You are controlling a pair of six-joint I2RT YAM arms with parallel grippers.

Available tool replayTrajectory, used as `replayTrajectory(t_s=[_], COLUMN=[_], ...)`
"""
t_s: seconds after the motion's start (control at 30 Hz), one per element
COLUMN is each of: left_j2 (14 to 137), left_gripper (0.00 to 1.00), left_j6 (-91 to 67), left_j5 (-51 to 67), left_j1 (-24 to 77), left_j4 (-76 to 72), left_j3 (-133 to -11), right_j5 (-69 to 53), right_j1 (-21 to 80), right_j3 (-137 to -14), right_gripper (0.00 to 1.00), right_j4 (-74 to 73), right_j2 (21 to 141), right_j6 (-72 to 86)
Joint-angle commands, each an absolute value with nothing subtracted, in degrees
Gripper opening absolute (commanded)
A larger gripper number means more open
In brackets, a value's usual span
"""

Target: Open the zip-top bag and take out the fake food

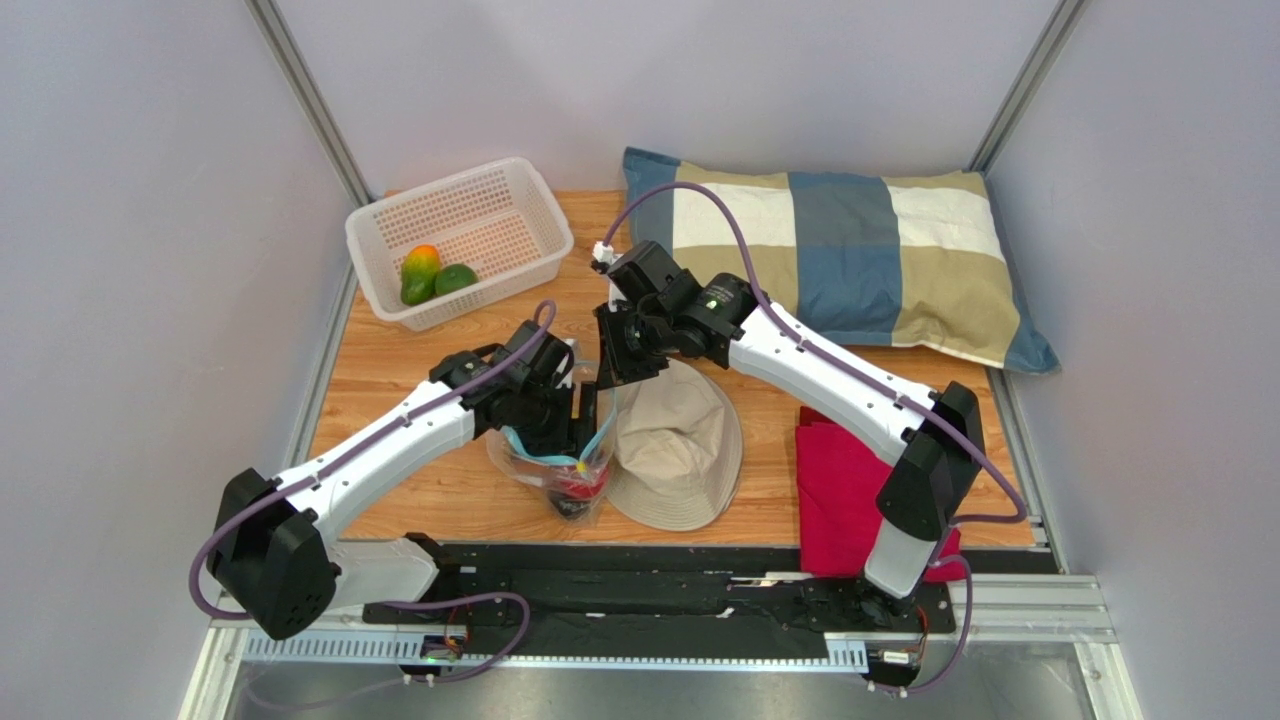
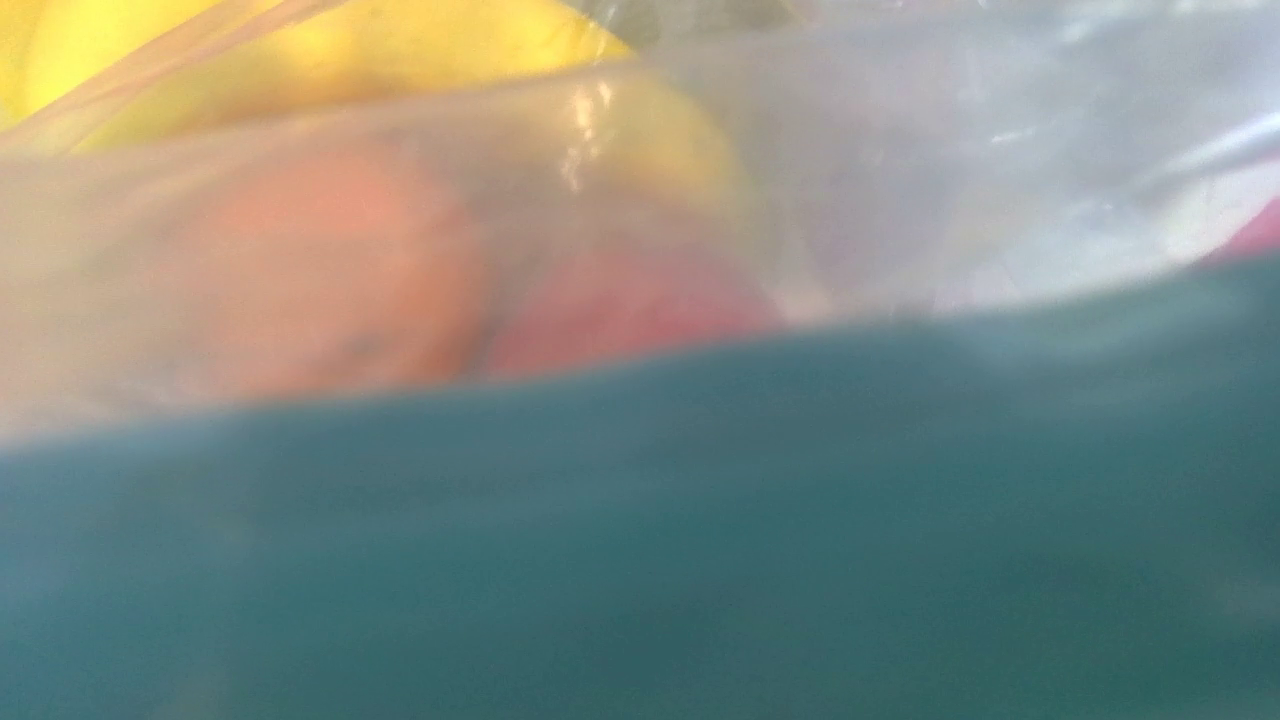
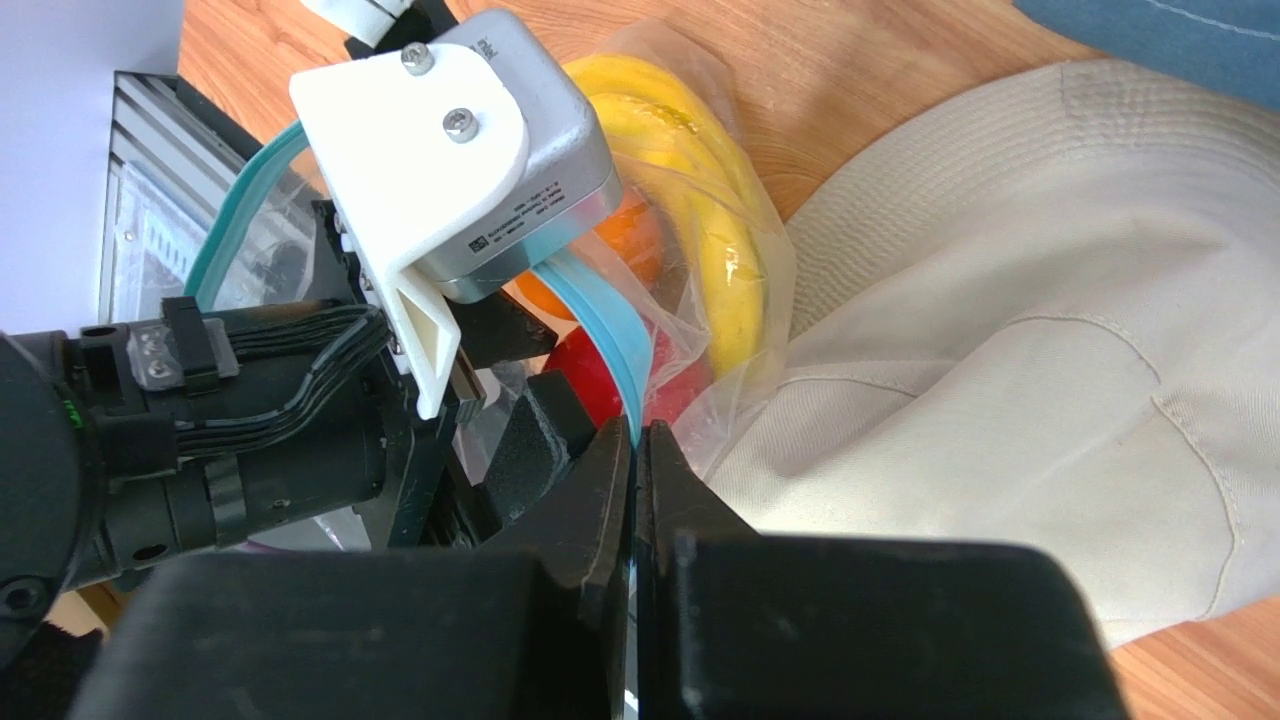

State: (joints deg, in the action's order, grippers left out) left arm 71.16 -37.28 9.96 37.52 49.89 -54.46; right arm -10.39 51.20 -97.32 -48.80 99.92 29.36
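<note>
The small clear plastic zip-top bag (image 1: 559, 468), glossy plastic fake food (image 3: 706, 195) inside, sat lower centre of the top view on the wooden tabletop (image 1: 398, 398) beside a beige fabric hat (image 1: 684, 443). The right end effector (image 3: 639, 450) was clenched on its blue zip strip (image 3: 601, 323); whether the left end effector (image 1: 553, 420) gripped, I could not tell.

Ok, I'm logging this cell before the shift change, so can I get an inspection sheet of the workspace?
Surface: wooden table, partly covered.
Job's things: bag, zip parted, holds bananas, orange, red piece; mango and green fruit lie in basket.
Clutter: hat against bag; pillow at back; red cloth right.
Hands: right hand shut on bag's zip strip; left hand at bag mouth, grip hidden.
Cables: purple, along both arms, no snag seen.
Surroundings: grey walls; metal frame rails at edges, black strip in front.
</note>
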Motion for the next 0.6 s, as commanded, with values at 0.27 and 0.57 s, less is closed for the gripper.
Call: replayTrajectory(t_s=[0.27,0.57], left_j2=[73.12,63.66], left_gripper=[0.84,0.24], left_j6=[-39.73,-40.61], left_j5=[13.54,9.06], left_j1=[38.67,38.67], left_j4=[39.12,35.94], left_j3=[-45.27,-44.03], right_j5=[-10.46,-10.20], right_j1=[51.15,51.24], right_j3=[-96.33,-94.57], right_gripper=[0.00,0.00], right_j4=[-46.85,-46.76], right_j2=[96.59,95.54], right_j6=[31.55,30.06])
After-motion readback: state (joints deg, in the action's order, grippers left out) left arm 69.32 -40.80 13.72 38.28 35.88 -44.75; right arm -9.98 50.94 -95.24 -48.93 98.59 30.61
